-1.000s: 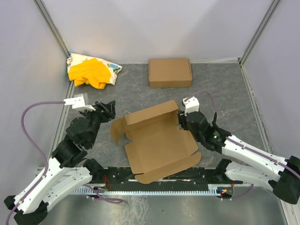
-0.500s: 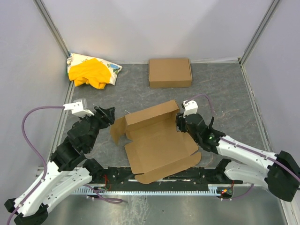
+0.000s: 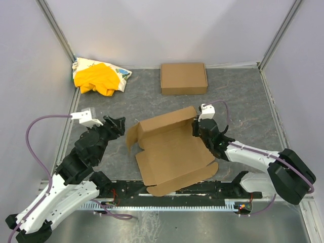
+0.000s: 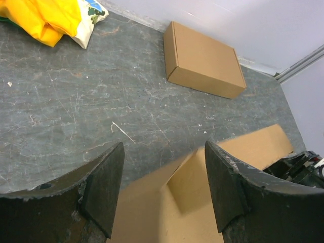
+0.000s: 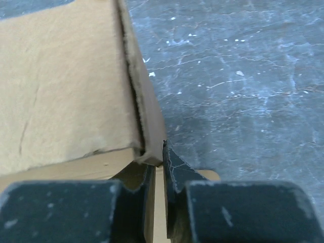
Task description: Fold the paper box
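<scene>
The paper box (image 3: 172, 152) lies half-open in the middle of the table, its back wall standing and flaps spread. My right gripper (image 3: 197, 129) is at the box's right rear corner, shut on a thin upright side flap of the paper box (image 5: 66, 91); in the right wrist view the cardboard edge runs between the near-closed fingers (image 5: 174, 169) of that gripper (image 5: 158, 152). My left gripper (image 3: 117, 125) hangs open just left of the box's left flap. In the left wrist view this gripper (image 4: 164, 147) frames the raised left flap of the paper box (image 4: 202, 202) and touches nothing.
A closed flat brown box (image 3: 184, 78) (image 4: 205, 61) lies at the back centre. A yellow cloth bundle (image 3: 98, 77) (image 4: 45, 17) sits in the back left corner. Grey walls enclose the table on three sides.
The right gripper has gone from open to shut on the box's right side flap, moving in slightly. The left gripper has crept a little toward the left flap, still open.
</scene>
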